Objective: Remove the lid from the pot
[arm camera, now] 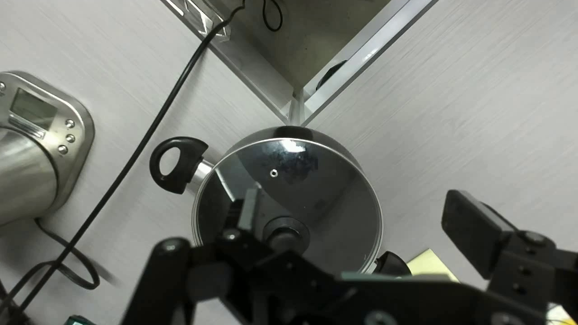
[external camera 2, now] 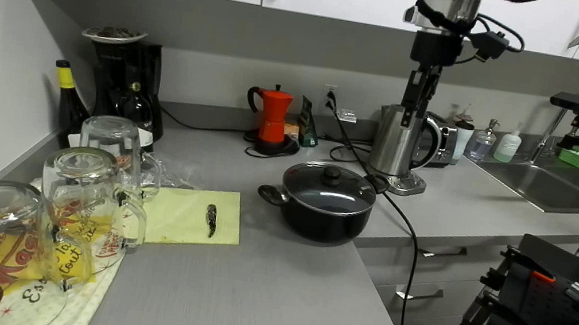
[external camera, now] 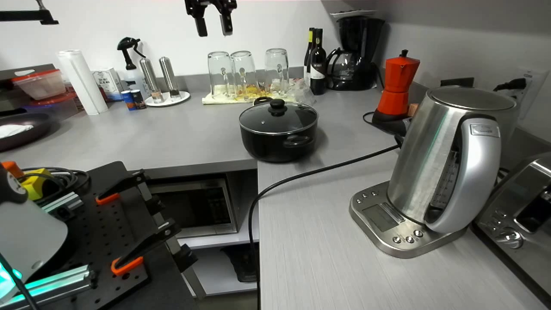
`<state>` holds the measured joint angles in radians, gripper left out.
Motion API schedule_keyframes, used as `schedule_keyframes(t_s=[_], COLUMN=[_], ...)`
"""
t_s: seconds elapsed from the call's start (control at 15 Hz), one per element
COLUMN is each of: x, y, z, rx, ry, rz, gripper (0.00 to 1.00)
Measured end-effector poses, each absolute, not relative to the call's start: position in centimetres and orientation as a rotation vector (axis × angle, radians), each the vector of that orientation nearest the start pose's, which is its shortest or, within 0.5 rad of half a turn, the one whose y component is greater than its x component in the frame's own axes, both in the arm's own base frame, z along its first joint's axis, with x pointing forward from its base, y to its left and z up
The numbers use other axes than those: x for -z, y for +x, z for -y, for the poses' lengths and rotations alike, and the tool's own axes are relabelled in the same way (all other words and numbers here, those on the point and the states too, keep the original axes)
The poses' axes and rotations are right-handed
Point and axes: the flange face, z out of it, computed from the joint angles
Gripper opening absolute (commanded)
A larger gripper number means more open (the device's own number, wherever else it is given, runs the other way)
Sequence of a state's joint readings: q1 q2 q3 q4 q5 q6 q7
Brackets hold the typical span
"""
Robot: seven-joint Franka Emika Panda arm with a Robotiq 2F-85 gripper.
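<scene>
The black pot [external camera: 271, 148] stands on the counter corner in both exterior views [external camera 2: 323, 223], its side handles sticking out. The round dark glass lid [external camera: 297, 122] with a bright rim lies flat on it [external camera 2: 314, 192]. Its black knob [external camera: 277, 106] points up and also shows in an exterior view [external camera 2: 331, 175]. My gripper [external camera: 214, 29] is open and empty, high above the counter and apart from the lid. In the wrist view my fingers [arm camera: 359, 221] are spread wide; the lid [arm camera: 325, 189] lies below, with the knob [arm camera: 286, 232] nearer the left finger and partly hidden by the gripper.
A steel kettle [external camera: 413, 163] stands on its base near a toaster [external camera: 516, 224]. A black cord [external camera: 318, 165] runs past the pot. Upturned glass mugs [external camera 2: 83, 182] stand on a cloth. A red moka pot [external camera 2: 273, 116], bottles and a coffee maker [external camera: 359, 47] stand by the wall.
</scene>
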<state>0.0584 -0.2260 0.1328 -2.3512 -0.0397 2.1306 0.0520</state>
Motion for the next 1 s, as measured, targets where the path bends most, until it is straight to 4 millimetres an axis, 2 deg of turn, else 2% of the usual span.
schedule_keyframes(t_s=[0.33,1.0], x=[-38.0,-32.0], y=[50.4,57.1], z=[-7.6,-8.8], rx=[-0.003,-0.102], ry=[-3.16,-3.112], rz=[0.349,0.495], gripper=[1.0,1.0])
